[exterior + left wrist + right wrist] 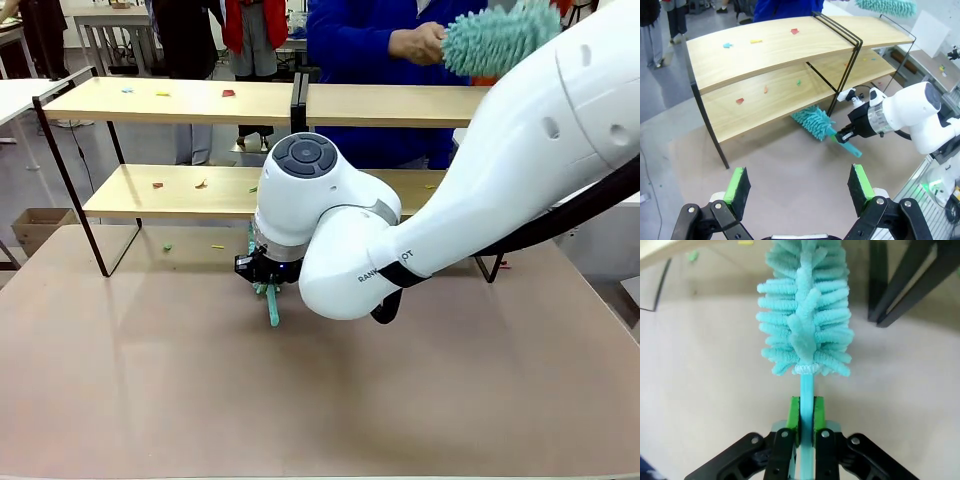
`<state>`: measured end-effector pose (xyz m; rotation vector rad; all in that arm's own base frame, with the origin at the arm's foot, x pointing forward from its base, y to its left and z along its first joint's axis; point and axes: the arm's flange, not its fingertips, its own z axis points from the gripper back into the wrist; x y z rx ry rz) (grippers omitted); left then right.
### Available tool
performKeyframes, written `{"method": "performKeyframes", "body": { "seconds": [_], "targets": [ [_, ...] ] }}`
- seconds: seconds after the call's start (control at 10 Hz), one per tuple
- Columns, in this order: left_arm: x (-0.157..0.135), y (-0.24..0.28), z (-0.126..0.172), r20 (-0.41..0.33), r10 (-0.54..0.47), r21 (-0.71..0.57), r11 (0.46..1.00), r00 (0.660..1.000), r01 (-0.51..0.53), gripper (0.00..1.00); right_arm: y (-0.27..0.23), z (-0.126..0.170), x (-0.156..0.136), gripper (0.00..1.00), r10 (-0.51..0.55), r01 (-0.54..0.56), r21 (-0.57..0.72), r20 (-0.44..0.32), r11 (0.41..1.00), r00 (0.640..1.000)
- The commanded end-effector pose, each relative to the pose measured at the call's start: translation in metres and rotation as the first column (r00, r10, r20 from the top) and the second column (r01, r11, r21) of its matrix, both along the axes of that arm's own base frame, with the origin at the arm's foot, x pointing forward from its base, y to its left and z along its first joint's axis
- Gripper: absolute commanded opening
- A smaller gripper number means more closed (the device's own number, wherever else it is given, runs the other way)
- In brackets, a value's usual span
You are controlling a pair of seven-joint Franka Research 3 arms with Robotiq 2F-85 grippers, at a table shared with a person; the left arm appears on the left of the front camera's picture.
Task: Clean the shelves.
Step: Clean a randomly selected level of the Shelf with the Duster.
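The right gripper [806, 412] is clamped on the thin handle of a teal duster [805, 315]. Its fluffy head reaches straight ahead of the fingers to the shelves [775, 50], low at the lower board's front edge. The left gripper [800, 187] is spread wide, holding nothing, above the table [300, 400], with the shelves ahead of it and coloured scraps [794, 31] on both boards. Beyond the shelves a person's hand [418, 42] holds a second duster [495, 38]
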<state>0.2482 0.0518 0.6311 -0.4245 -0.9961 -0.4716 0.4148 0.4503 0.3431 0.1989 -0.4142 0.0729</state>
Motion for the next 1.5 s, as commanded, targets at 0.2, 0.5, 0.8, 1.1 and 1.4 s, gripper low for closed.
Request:
{"method": "performKeyframes", "body": {
  "seconds": [0.2,0.5,0.8,1.1,1.4],
  "targets": [
    [0.001,0.0,0.0,-0.002,-0.001,-0.004,1.0,1.0,0.001,1.0,0.0,0.0,0.0,0.12,0.0,0.0,0.0,0.0,1.0,1.0],
    [0.001,0.0,0.0,-0.002,-0.001,-0.004,1.0,1.0,0.001,1.0,0.0,0.0,0.0,0.12,0.0,0.0,0.0,0.0,1.0,1.0],
    [0.001,0.0,0.0,-0.002,-0.001,-0.004,1.0,1.0,0.001,1.0,0.01,-0.009,0.015,0.12,0.088,-0.09,0.033,0.056,0.995,0.995],
    [0.001,0.0,0.0,-0.002,-0.001,-0.004,1.0,1.0,0.001,1.0,0.019,-0.011,0.022,0.12,0.172,-0.174,0.041,0.049,0.984,0.984],
    [0.001,0.0,0.0,-0.002,-0.001,-0.004,1.0,1.0,0.001,1.0,0.045,-0.017,0.035,0.0,0.24,-0.244,0.04,0.077,0.969,0.968]
  ]
}}
